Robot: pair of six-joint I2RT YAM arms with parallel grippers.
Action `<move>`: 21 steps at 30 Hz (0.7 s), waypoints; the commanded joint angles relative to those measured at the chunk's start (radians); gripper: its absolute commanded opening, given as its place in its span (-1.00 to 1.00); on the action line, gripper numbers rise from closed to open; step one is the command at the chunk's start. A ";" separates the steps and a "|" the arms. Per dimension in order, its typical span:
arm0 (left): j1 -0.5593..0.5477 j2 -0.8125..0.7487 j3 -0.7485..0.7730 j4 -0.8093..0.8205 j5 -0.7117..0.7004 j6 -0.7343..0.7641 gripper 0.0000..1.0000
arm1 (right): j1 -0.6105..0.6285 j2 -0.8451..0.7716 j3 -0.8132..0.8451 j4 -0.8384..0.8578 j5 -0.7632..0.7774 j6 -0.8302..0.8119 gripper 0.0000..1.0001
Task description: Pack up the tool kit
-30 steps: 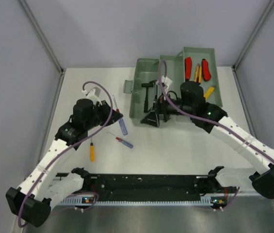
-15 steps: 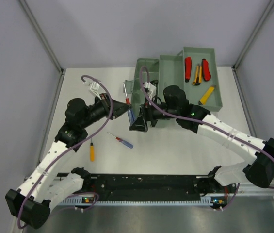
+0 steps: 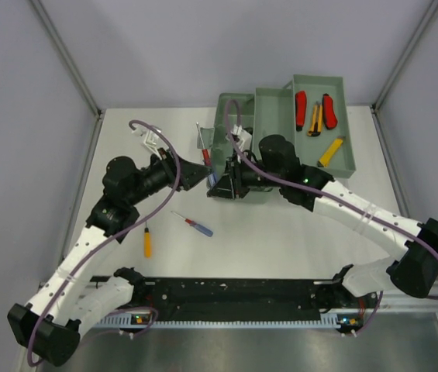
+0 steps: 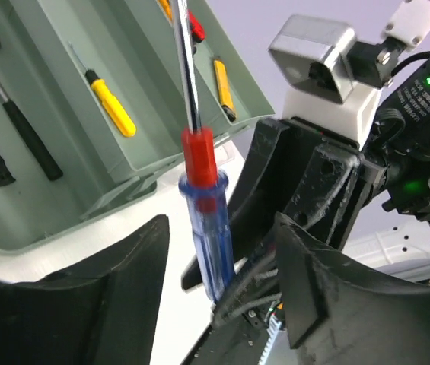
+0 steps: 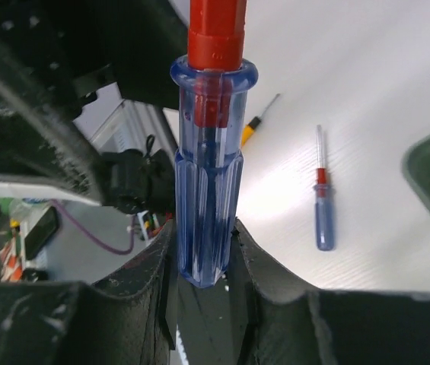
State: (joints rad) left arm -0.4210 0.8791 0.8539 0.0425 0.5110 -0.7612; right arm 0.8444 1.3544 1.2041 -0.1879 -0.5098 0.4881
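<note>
A yellow screwdriver (image 3: 147, 242) and a small blue screwdriver (image 3: 200, 226) lie loose on the table (image 3: 281, 240), not packed yet. The left gripper (image 3: 201, 172) has its jaws spread clear of the big screwdriver (image 4: 203, 220), while the right gripper (image 5: 203, 255) pinches its blue handle – looks like a hand-off, since the open toolbox (image 3: 274, 116) sits just beside them on the right arm's side – pliers (image 3: 301, 108) and knives (image 3: 332, 150) are in its trays.

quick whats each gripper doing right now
left gripper: jaws open, one on either side of the blue-handled screwdriver, not gripping it
right gripper: closed on the butt end of that screwdriver's handle
</note>
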 commanded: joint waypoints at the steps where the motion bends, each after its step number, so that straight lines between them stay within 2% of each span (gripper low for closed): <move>1: -0.005 -0.040 0.085 -0.159 -0.055 0.101 0.32 | -0.011 -0.035 0.089 -0.045 0.222 -0.080 -1.00; 4: -0.005 -0.054 0.134 -0.303 -0.165 0.170 0.53 | -0.056 -0.041 0.112 -0.131 0.362 -0.101 -1.00; 8: -0.005 -0.069 0.162 -0.440 -0.302 0.229 0.58 | -0.157 -0.052 0.100 -0.177 0.476 -0.129 -1.00; 13: -0.004 -0.078 0.129 -0.496 -0.393 0.247 0.63 | -0.238 0.012 0.130 -0.214 0.706 -0.239 -1.00; 17: -0.004 -0.075 0.106 -0.526 -0.443 0.244 0.63 | -0.281 0.129 0.179 -0.206 0.870 -0.338 -1.00; 21: -0.004 -0.075 0.097 -0.555 -0.492 0.237 0.62 | -0.306 0.251 0.256 -0.206 0.936 -0.396 -1.00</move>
State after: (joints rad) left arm -0.4252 0.8078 0.9592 -0.4812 0.1040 -0.5392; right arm 0.5587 1.5143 1.3693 -0.4126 0.2680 0.1917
